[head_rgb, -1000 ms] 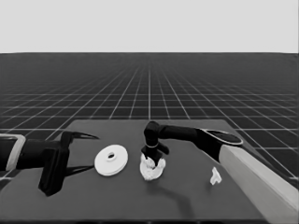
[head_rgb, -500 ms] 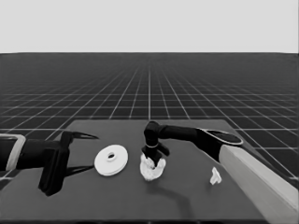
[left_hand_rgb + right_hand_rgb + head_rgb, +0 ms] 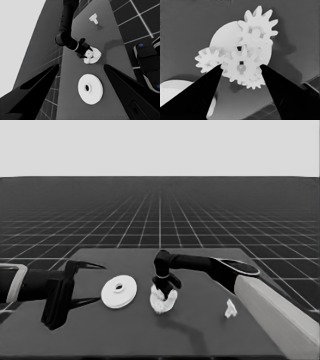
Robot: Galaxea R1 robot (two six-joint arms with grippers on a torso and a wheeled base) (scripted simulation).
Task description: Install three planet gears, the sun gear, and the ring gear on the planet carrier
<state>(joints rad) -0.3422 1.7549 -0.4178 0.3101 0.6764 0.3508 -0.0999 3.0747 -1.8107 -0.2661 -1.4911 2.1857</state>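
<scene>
Right gripper [image 3: 166, 286] stands at centre frame in the head view, directly over the smaller round part [image 3: 163, 303], its fingers set either side of a small toothed gear [image 3: 241, 65]. In the right wrist view the fingertips flank this gear's teeth; whether they press on it cannot be told. Two further gears [image 3: 259, 27] [image 3: 208, 58] and the edge of a fourth [image 3: 256, 83] sit on the same part, clustered and overlapping. The larger round part [image 3: 119, 291] lies flat on the surface [image 3: 210, 330], just left of the cluster and apart from it. A thin white piece [image 3: 230, 308] lies at right, well apart. Left gripper [image 3: 95, 282], fingers spread apart and holding nothing, waits at left frame.
</scene>
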